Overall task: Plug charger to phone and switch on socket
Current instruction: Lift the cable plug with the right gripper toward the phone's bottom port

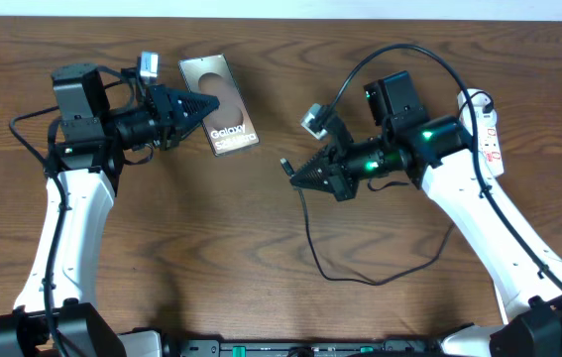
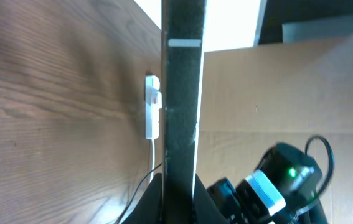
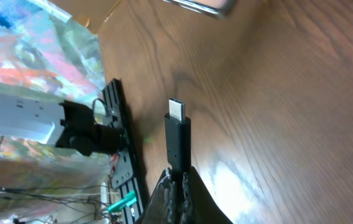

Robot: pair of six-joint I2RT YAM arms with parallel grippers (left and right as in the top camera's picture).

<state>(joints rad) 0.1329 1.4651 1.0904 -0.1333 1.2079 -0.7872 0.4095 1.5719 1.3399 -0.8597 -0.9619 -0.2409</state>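
Note:
The phone [image 1: 231,129], bronze screen with white "Galaxy" text, sits at the upper left with my left gripper [image 1: 209,103] shut on its left edge. In the left wrist view the phone [image 2: 182,93] stands edge-on as a dark bar, clamped between the jaws of the left gripper [image 2: 179,185]. My right gripper [image 1: 294,177] is shut on the charger's small black plug [image 1: 285,164], to the right of the phone and apart from it. The plug [image 3: 177,134] sticks out of the right gripper [image 3: 177,177], metal tip towards the phone's silver corner [image 3: 201,5]. The thin black cable [image 1: 312,243] trails down and right. The white socket [image 1: 489,124] lies at the far right.
The socket [image 2: 152,115] also shows in the left wrist view, beside a cardboard panel [image 2: 276,93] beyond the table. The right arm [image 2: 276,180] with its green light faces the left one. A black rail [image 3: 123,155] runs along the table's near edge.

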